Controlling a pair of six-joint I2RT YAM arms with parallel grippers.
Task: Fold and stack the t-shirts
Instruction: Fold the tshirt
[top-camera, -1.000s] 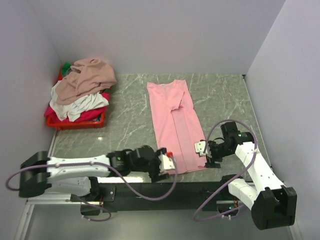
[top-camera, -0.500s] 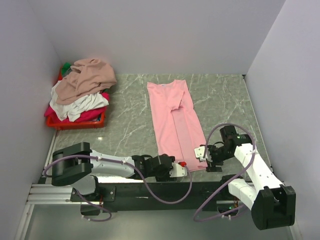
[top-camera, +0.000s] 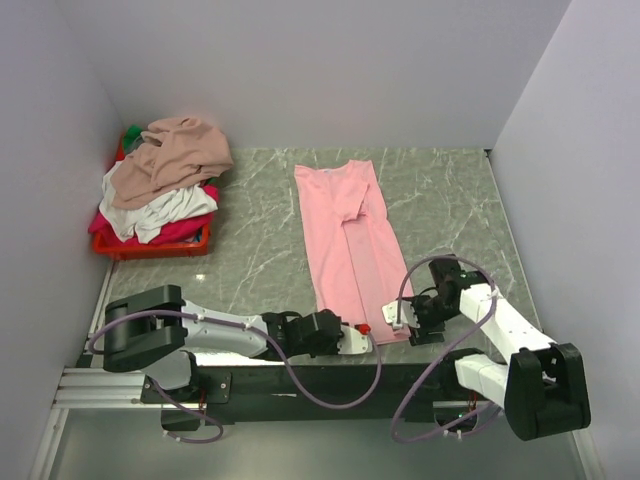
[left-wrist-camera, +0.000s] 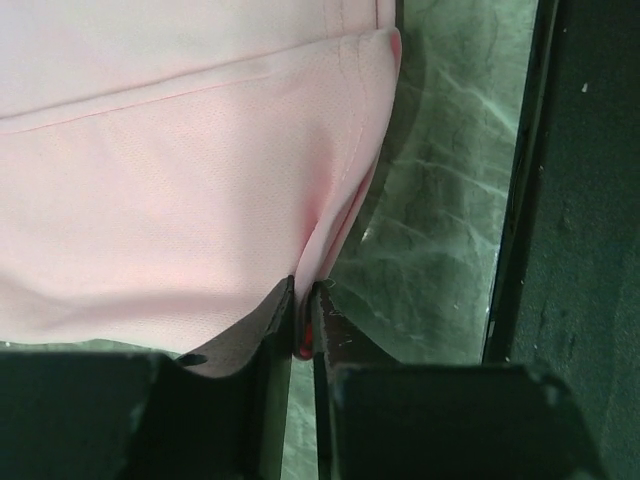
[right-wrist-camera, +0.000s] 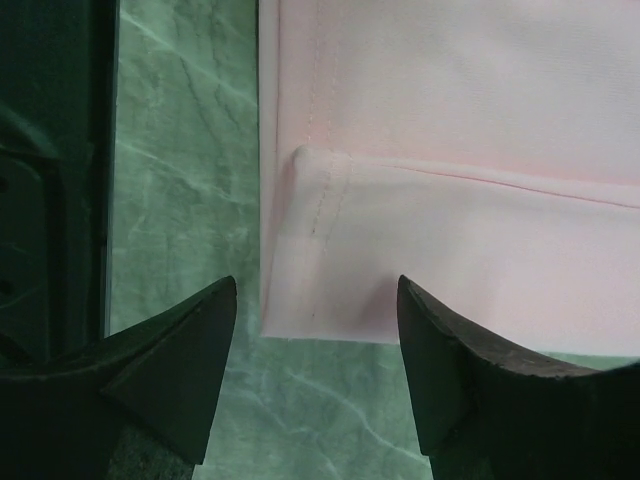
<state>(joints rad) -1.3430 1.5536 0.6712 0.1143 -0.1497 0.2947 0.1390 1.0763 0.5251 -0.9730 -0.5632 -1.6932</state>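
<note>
1. Left gripper, top view: we see it lower centre, at the near hem of one pink t-shirt lying flat mid-table, with the right gripper beside it. Upper left, one red basket holds heaped shirts in four colours.
2. Left wrist: jaws are pinched on the hem edge. We judge such a thin bite may slip.
3. Right wrist: jaws are wide, straddling a corner. Closing late could skew the fold.

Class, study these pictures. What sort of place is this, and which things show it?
Probably a robot lab cell: bare white walls box in a marbled table, with a left arm and a right arm mounted at its near edge, working on a pink t-shirt.
</note>
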